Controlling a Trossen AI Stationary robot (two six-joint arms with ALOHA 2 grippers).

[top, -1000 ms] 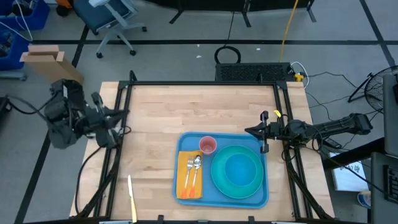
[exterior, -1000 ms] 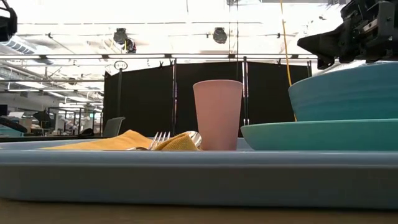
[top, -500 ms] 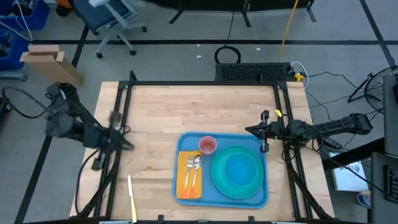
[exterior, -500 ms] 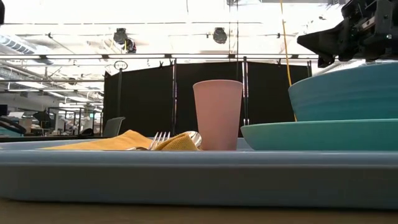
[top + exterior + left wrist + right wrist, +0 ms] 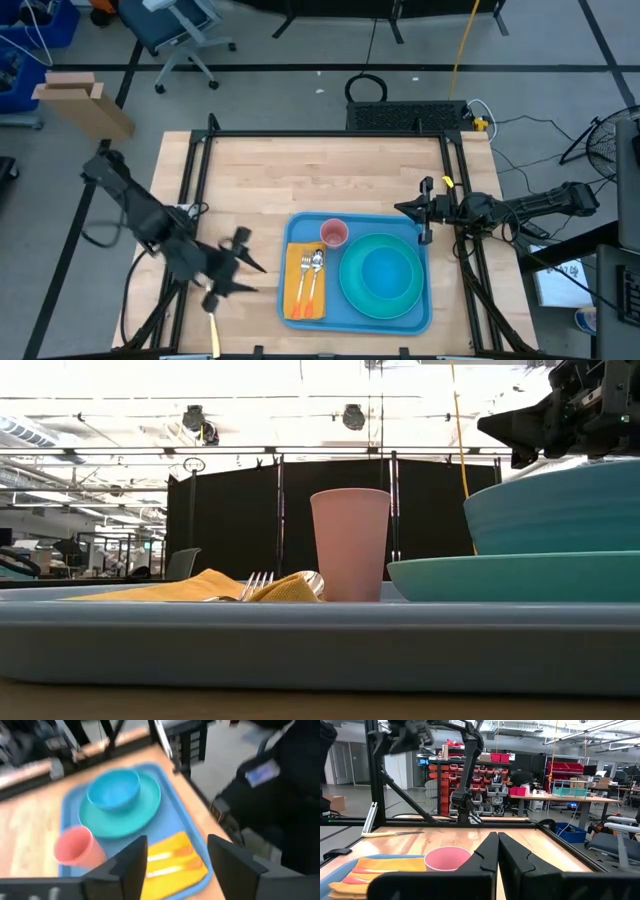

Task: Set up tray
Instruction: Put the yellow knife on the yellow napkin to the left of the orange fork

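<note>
- The left gripper (image 5: 238, 262) hangs over the bare table just beside the tray's short left edge, with its fingers spread apart and nothing between them.
- A pale knife (image 5: 211, 318) lies on the wood on the near side of that gripper, toward the front edge, with its long axis running front to back. It is the only piece outside the tray, so it is judged to be the next item. The left arm is far nearer to it.
- The tray (image 5: 300, 224) sits right of the table's centre, toward the front. It holds an orange napkin (image 5: 297, 296) with a fork and spoon, a pink cup (image 5: 333, 234) and a turquoise plate (image 5: 351, 297) with a bowl (image 5: 388, 272).
- The right gripper (image 5: 411, 211) waits just beyond the tray's far right corner. Its fingers are pressed together and hold nothing.
</note>
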